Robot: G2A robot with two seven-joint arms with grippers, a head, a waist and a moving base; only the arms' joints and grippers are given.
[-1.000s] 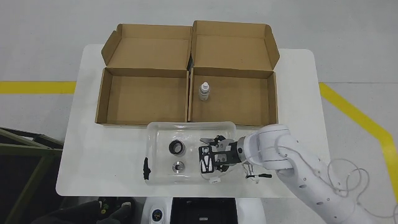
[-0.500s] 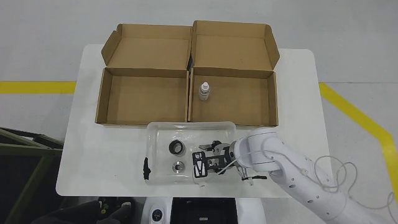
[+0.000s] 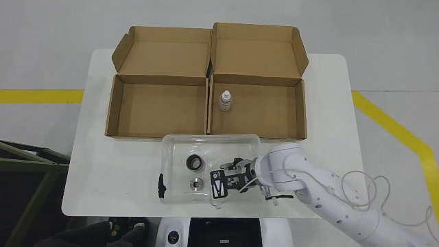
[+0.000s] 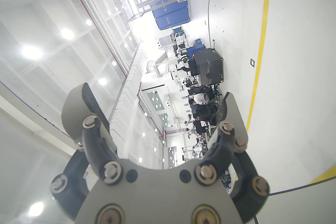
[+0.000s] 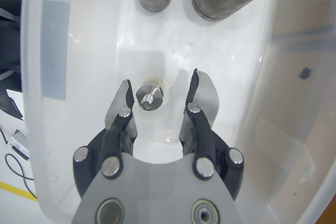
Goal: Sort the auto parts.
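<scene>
Right gripper half open and closing inside clear bin, straddling small metal stud, unclamped; left gripper wide, empty

White glossy right arm with rounded segments; a thin white cable loops off it toward 4 o'clock in the top view. right gripper: silver plate fingers, black ribbed pads, black linkages, round silver screws. left gripper: same build, thin black cable at its base.
</scene>
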